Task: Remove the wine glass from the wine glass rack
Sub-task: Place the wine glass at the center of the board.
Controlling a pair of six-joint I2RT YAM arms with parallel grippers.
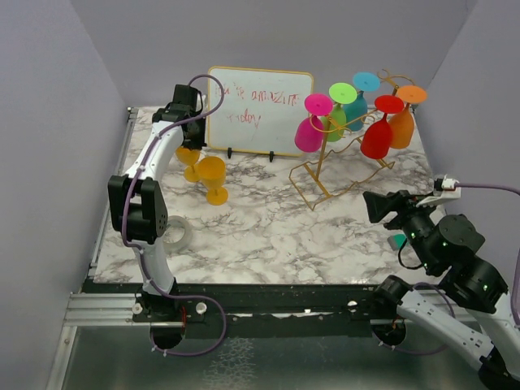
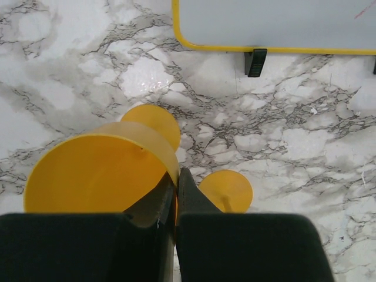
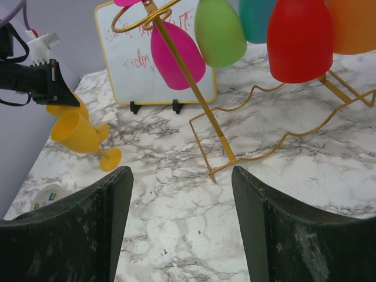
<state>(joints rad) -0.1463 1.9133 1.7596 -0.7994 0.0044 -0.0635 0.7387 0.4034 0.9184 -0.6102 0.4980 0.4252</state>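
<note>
The gold wire wine glass rack (image 1: 325, 175) stands at the back right, and shows in the right wrist view (image 3: 211, 123). Hanging upside down on it are pink (image 1: 309, 134), green (image 1: 335, 122), teal (image 1: 355, 110), red (image 1: 377, 138) and orange (image 1: 401, 126) wine glasses. My left gripper (image 2: 175, 176) is shut on the rim of an upright yellow wine glass (image 2: 97, 170) at the back left (image 1: 188, 156). A second yellow glass (image 1: 213, 175) stands next to it. My right gripper (image 3: 182, 188) is open and empty, in front of the rack (image 1: 378, 207).
A white dry-erase board (image 1: 260, 110) with a yellow frame stands at the back between the yellow glasses and the rack. A roll of tape (image 1: 177, 234) lies at the left front. Grey walls close in both sides and the back.
</note>
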